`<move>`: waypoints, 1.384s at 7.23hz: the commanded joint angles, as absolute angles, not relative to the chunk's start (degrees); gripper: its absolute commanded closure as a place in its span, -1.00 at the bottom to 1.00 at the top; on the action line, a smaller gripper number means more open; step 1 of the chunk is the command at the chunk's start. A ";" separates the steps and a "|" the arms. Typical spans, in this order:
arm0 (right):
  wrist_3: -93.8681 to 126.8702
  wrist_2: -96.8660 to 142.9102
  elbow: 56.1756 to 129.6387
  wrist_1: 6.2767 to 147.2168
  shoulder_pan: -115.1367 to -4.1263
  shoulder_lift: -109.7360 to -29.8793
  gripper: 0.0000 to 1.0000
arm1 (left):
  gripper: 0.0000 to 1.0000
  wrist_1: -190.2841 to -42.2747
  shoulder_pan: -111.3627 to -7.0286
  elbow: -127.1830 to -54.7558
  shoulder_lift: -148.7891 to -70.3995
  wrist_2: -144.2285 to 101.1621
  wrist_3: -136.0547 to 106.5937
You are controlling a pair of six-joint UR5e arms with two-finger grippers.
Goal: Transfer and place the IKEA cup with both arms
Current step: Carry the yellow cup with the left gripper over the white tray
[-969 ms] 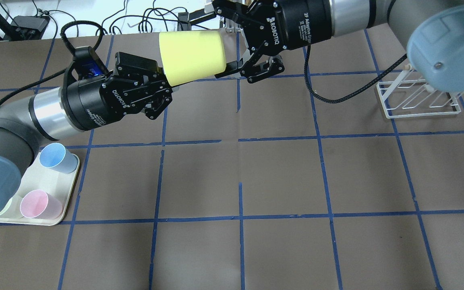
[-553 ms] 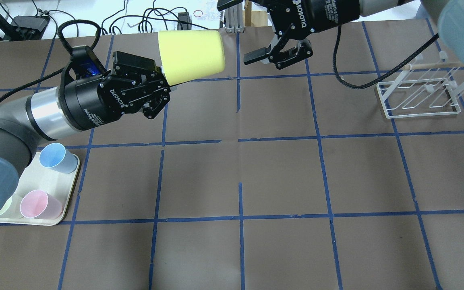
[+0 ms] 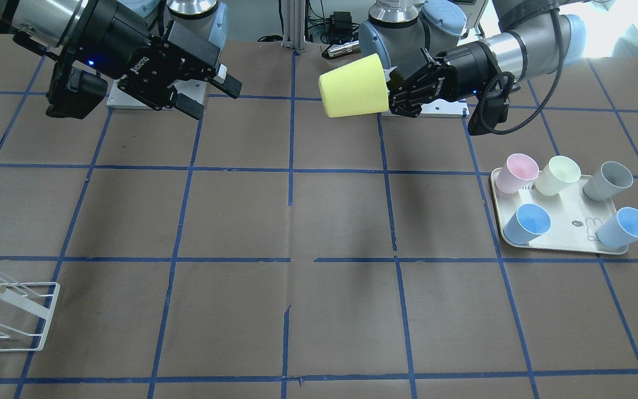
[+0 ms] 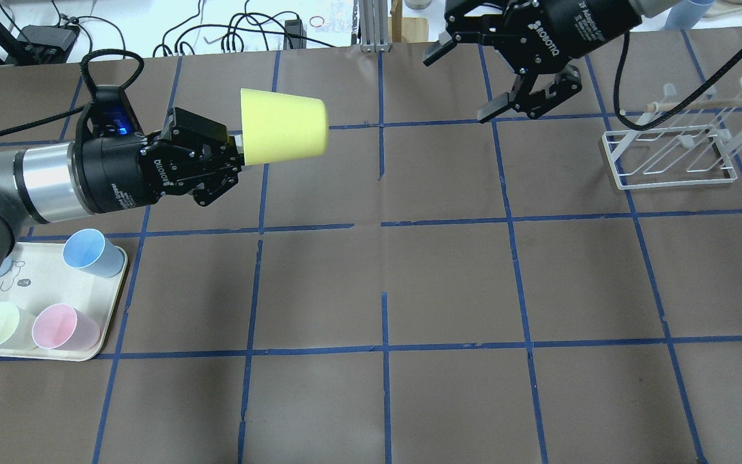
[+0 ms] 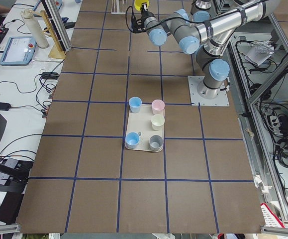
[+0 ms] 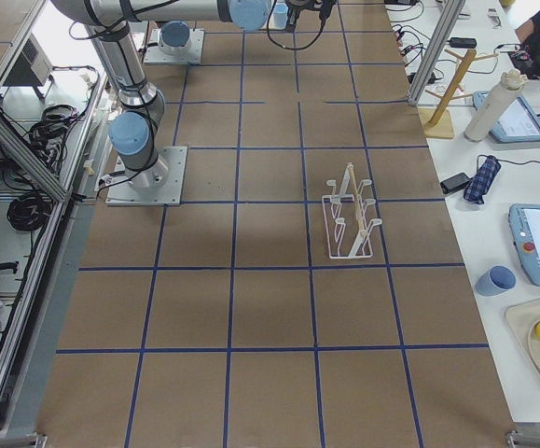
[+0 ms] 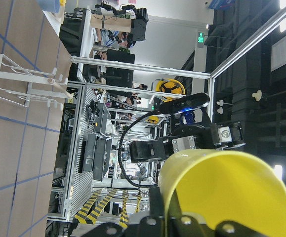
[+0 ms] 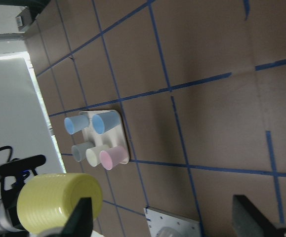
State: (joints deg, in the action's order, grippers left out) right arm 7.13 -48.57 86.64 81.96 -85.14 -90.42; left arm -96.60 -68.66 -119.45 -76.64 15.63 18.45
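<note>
Above the far, left-of-centre part of the surface (image 4: pixel 448 277): one IKEA cup (image 4: pixel 284 125), bright yellow, held on its side in the air, clear of the surface. Its wide mouth faces left and its narrow base points right.

Left pincer (image 4: pixel 234 149): closed on the cup at the mouth end, arm reaching in from the left.

Right pincer (image 4: pixel 460 85): jaws spread wide with nothing between them. It hangs over the far, right-of-centre squares, well apart from the cup, fingertips turned toward the cup's base.

Tray (image 4: pixel 111 303): cream, at the near left of the surface. The front-facing view shows five tumblers on it, mouths up:
- pink cup (image 3: pixel 518 172)
- pale cream-yellow cup (image 3: pixel 558 174)
- grey cup (image 3: pixel 608 180)
- two light blue cups (image 3: pixel 528 223)

Wire rack (image 4: pixel 674 164): white, standing at the far right of the surface. A wooden rod (image 4: pixel 712 102) runs along its top.
</note>
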 commanded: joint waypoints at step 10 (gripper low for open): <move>5.89 -93.93 88.42 94.81 -91.23 -85.87 -1.00 | 1.00 -71.72 -43.61 -101.82 -94.69 82.61 59.73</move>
State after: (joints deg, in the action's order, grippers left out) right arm 6.10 -90.08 88.24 91.39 -91.19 -86.15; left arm -72.16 -46.93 -106.41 -88.90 82.25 53.03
